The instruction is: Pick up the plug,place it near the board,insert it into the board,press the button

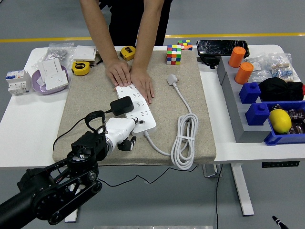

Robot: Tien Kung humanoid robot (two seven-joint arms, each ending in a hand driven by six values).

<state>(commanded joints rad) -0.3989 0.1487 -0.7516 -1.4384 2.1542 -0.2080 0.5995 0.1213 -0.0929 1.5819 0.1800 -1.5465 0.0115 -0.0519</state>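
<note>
Head view, going L to R: robot's left hand (pixel 123 135), white shell w/ dark fingers, is reaching in from lower left over the beige felt mat (pixel 86 107) and sitting at the near end of the white multi-socket power strip (pixel 136 106). Fingers are curling under the palm, nothing visibly clamped; can't tell for sure if a fingertip is touching the strip's near end. Right arm isn't showing.

Just beyond the hand, the black block-shaped adapter plug (pixel 122 105) is sitting on the strip's left side w/ its thin black cord trailing back toward the robot. Looks seated or nearly so; prongs are hidden, so can't confirm. The strip's button isn't clear at this size.

Person at the far side is pressing both hands (pixel 131 78) flat on the strip's far end, steadying it.

Further R: the strip's own white cable (pixel 186 138) is lying coiled on the mat.

Handling, as a guess: plug is light, rigid plastic, smooth-sided so a bit slippery. Best gripped across the block's two long sides, not by the cord, which is soft and would flex. Pushing straight down on its top face is prob. safest.
</note>
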